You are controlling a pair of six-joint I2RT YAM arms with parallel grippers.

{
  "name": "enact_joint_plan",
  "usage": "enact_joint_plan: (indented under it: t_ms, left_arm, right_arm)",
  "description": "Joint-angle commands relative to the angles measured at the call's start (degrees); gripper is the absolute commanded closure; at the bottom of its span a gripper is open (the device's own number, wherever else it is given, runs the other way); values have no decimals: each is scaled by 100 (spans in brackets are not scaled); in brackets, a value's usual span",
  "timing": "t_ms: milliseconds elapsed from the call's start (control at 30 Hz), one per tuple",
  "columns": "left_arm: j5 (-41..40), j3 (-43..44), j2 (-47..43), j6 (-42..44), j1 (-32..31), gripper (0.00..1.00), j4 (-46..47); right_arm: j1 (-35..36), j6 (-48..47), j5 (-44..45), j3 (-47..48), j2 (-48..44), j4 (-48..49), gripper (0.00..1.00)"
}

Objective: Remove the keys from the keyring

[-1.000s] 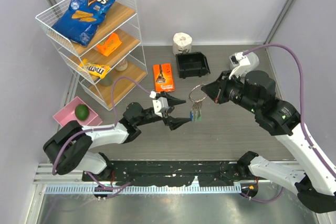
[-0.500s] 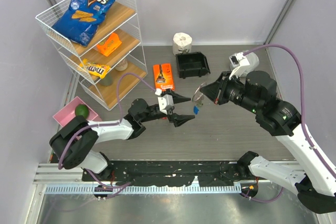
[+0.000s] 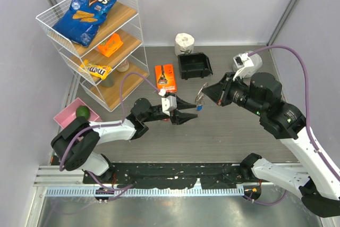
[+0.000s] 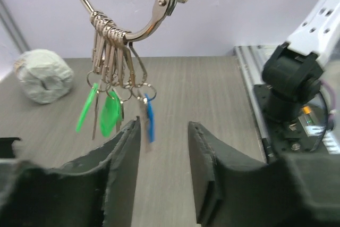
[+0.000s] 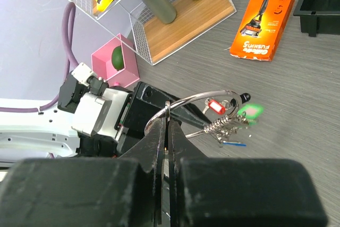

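Observation:
The keyring (image 3: pixel 201 93) hangs above the table, and my right gripper (image 3: pixel 208 92) is shut on its wire, as the right wrist view shows for the gripper (image 5: pixel 169 119) and the keyring (image 5: pixel 204 98). The keys (image 4: pixel 114 112) dangle from clips on the keyring (image 4: pixel 135 31), with green tags and one blue tag (image 4: pixel 150 122). A red tag (image 5: pixel 215 106) also shows. My left gripper (image 4: pixel 162 127) sits just below them, jaws apart; the blurred blue tag hangs by the tip of the left finger (image 4: pixel 126 139). From above, the left gripper (image 3: pixel 190 111) reaches under the keys (image 3: pixel 199 106).
A wire shelf (image 3: pixel 133 33) at back left holds a Doritos bag (image 3: pixel 89 6), an orange packet (image 3: pixel 110 44) and an M&M's bag (image 3: pixel 96 69). A pink tray (image 3: pixel 68 116) holds a green fruit. An orange box (image 3: pixel 166 78), a black bin (image 3: pixel 194 65) and a white roll (image 3: pixel 184 41) lie behind.
My left gripper moved right, up under the hanging keys, and its jaws narrowed markedly. The ring and keys tilted and swung a little in the right gripper, which stayed shut.

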Motion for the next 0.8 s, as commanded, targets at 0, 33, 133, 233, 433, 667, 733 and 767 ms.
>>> enact_joint_plan:
  t_ms: [0,33,133,233,433,667,733,767]
  left_arm:
    - [247,169,28,-21,-59,41,168]
    - [168,160,20,5,-68,36,160]
    - [36,142,37,40,-68,33,142]
    - [36,169,46,23,-77,39,98]
    - [71,248,63,14,-68,76,-51]
    - [133,318,-15,84,-68,100,-333]
    - [106,310,-77,76,-68,100,-438]
    - [97,318,-121,67,-68,100,-534]
  right_arm:
    - [34,8,11,39,-126,369,95]
    - [34,17,11,13,-126,360,95]
    - [34,34,-7,-13,-152,412,95]
    - [34,70,-59,-110,-179,527,95]
    - [43,140,-121,-136,-196,597,95]
    - [25,70,54,-119,-231,466,95]
    - [34,43,212,-127,-267,395,95]
    - [34,17,283,-127,-301,317,95]
